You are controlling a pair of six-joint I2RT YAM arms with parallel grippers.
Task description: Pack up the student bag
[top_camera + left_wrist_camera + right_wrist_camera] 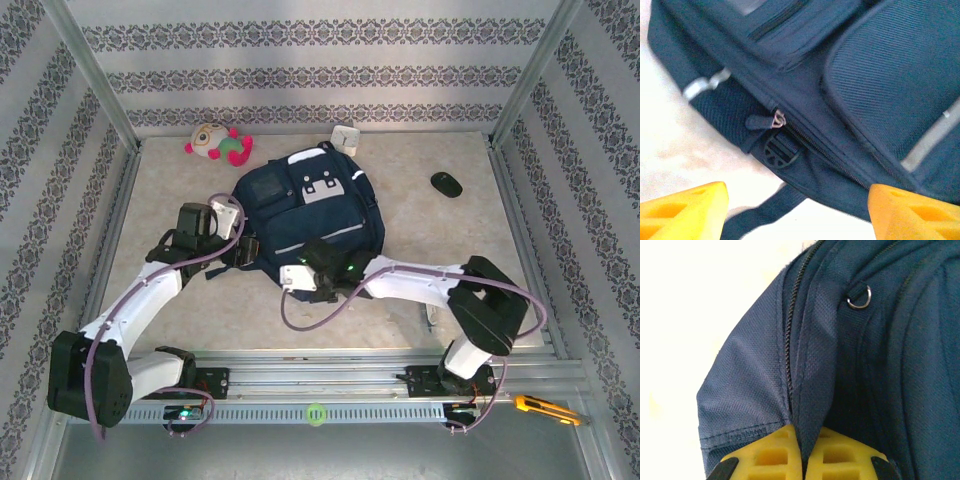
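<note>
- Two arms are working at the student bag (pixel 310 205), which is lying flat mid-table, front pockets facing up, its long axis running from the arms' side toward the far wall
- Right gripper (pixel 802 442) is pinching a fold of the bag's navy cloth just beside the zip track (pixel 789 340), with its jaws closed tight on the fabric
- Left gripper (pixel 797 210) is standing wide and holding nothing, yellow fingers (pixel 685 210) spread to either side
- Key relation: the zip pull (pixel 774 120) is lying straight ahead of the left claw, roughly centred between the fingers and apart from them, just above a black strap buckle (pixel 780 150); the zip is running diagonally away to the lower right in the left wrist view
- I am judging the left arm the nearer one to the pull; it is reaching in at the bag's left flank, while the right arm is bending across to the near edge
- I am expecting the next move to need a short advance and a narrow close on the pull, with the right claw bracing the cloth
- Plush toy (pixel 218 143) and black mouse (pixel 446 183) are lying on the table outside the bag
</note>
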